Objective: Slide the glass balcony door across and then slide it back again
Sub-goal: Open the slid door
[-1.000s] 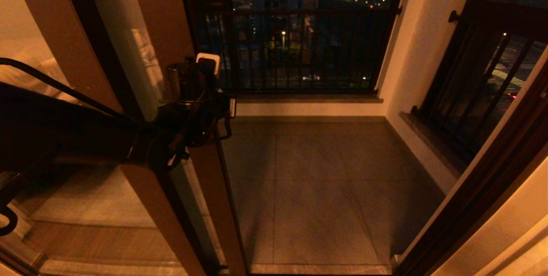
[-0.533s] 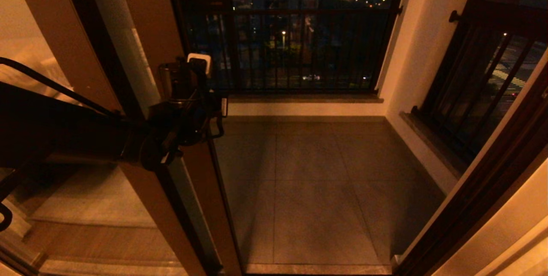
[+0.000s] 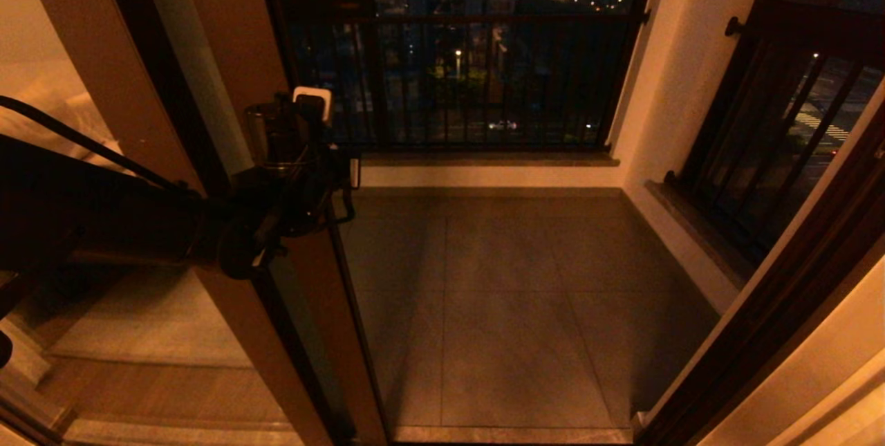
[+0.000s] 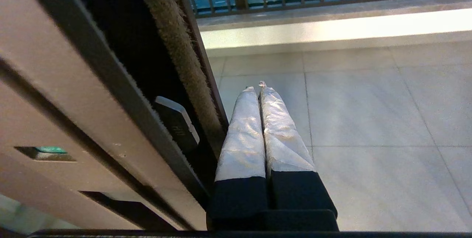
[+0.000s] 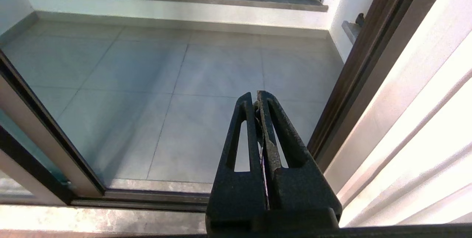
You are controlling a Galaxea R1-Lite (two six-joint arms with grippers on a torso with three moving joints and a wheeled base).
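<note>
Left end effector (image 4: pixel 258 87) closed, pressed against glass balcony door (image 4: pixel 110 94) edge.

Left arm (image 3: pixel 104 218) comes in from the left side of the head view, stretched out roughly level, with a black cable arcing over the top of it. Its wrist (image 3: pixel 276 204) ends in the left gripper (image 4: pixel 257 87), which points forward and a bit down. Fingers (image 4: pixel 241 134) are wrapped in pale tape and pressed flat together along their whole length, nothing held between them.

Right gripper (image 5: pixel 257 97) only shows up in its own wrist view, angled downward. Its two black slotted fingers (image 5: pixel 236 145) are closed tip to tip, with nothing gripped.
</note>
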